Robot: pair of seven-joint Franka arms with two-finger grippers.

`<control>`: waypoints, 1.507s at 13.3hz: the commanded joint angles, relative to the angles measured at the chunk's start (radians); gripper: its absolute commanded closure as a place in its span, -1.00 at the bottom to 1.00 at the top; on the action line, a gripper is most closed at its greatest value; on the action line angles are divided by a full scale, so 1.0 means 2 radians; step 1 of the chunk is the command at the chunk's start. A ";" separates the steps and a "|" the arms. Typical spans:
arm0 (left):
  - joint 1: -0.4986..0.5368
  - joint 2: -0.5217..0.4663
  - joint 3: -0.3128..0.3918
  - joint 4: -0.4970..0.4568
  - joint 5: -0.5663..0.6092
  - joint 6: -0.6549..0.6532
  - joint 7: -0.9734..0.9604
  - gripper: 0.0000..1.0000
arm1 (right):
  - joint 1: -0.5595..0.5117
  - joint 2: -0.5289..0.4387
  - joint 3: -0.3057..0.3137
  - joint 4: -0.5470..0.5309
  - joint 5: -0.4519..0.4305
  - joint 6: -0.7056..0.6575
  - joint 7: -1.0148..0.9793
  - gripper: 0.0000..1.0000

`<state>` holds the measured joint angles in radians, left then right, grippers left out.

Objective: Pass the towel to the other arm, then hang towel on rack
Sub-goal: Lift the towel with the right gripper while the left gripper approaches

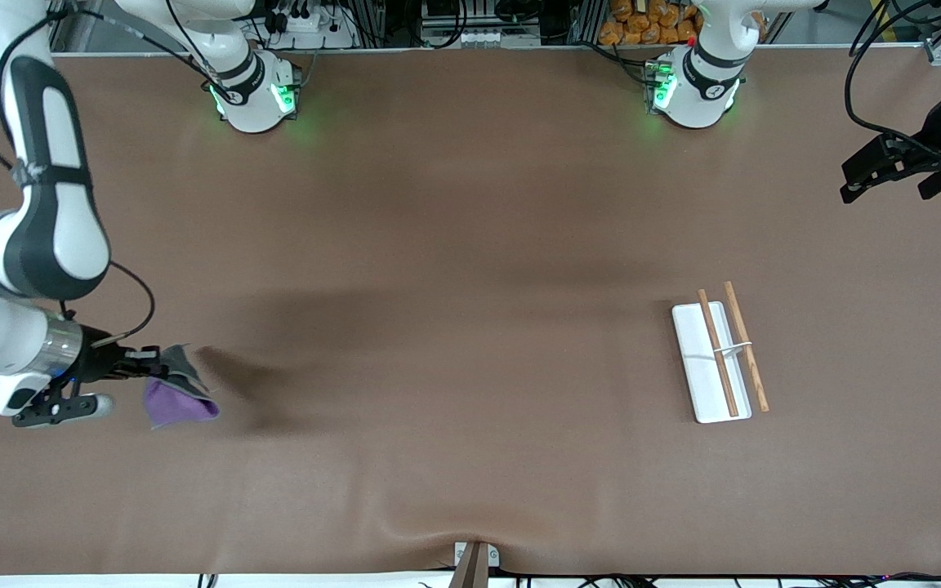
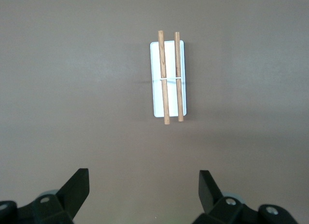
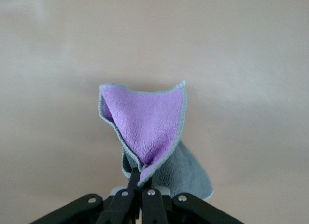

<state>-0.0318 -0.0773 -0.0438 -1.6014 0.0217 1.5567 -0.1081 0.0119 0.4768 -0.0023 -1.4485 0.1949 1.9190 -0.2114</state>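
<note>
The towel [image 1: 179,394] is soft, napped cloth, purple on one face, dark grey on the other, with pale stitched edging. The right gripper [image 1: 152,365] pinches one fold; the cloth hangs over the brown table [image 1: 454,286] at the right arm's end. The rack [image 1: 720,359], a flat white base carrying two thin wooden rods, lies well apart, wide bare table between. The left gripper [image 1: 854,181] waits, jaws spread, empty.

Around the rack [image 1: 719,359], bare brown table [image 1: 454,327] lies open on every side, so a gripper could pass anywhere beside it. Its two wooden rods [image 2: 171,77] are the only obstruction. Toward the right arm's end from the rack, the towel [image 1: 179,392] hangs in the air.
</note>
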 commanded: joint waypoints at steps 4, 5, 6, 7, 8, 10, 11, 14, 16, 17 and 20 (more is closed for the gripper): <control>0.004 0.000 -0.001 0.000 -0.007 0.004 0.007 -1.00 | 0.059 -0.034 0.037 0.028 0.007 -0.028 0.077 1.00; 0.004 0.000 -0.001 0.000 -0.007 0.004 0.007 -1.00 | 0.068 -0.034 0.039 0.032 0.007 -0.028 0.113 1.00; 0.004 0.001 -0.001 0.000 -0.007 0.005 0.007 -1.00 | 0.089 -0.034 0.039 0.034 0.005 -0.027 0.150 1.00; 0.004 0.003 -0.001 0.000 -0.007 0.009 0.007 -1.00 | 0.110 -0.033 0.038 0.042 0.004 -0.025 0.177 1.00; 0.003 0.003 -0.001 0.000 -0.007 0.010 0.007 -1.00 | 0.124 -0.032 0.037 0.053 0.004 -0.025 0.197 1.00; 0.003 0.005 -0.001 0.000 -0.007 0.012 0.007 -1.00 | 0.147 -0.027 0.037 0.064 0.004 -0.018 0.227 1.00; 0.003 0.005 -0.002 0.000 -0.007 0.015 0.007 -1.00 | 0.163 -0.027 0.037 0.065 0.003 0.000 0.244 1.00; -0.005 0.023 -0.005 0.003 -0.010 0.037 0.003 -1.00 | 0.198 -0.025 0.036 0.065 0.002 0.022 0.351 1.00; -0.007 0.039 -0.006 0.005 -0.038 0.057 -0.001 -1.00 | 0.219 -0.024 0.036 0.065 -0.001 0.038 0.402 1.00; -0.008 0.046 -0.006 0.005 -0.046 0.068 -0.001 -1.00 | 0.225 -0.023 0.036 0.065 -0.001 0.038 0.414 1.00; -0.023 0.070 -0.006 0.005 -0.056 0.088 -0.002 -1.00 | 0.239 -0.019 0.036 0.065 0.001 0.053 0.468 1.00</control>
<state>-0.0597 0.0378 -0.0551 -1.6034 -0.0741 1.7128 -0.1085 0.4695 0.4252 0.0801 -1.3400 0.1949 2.0058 0.6517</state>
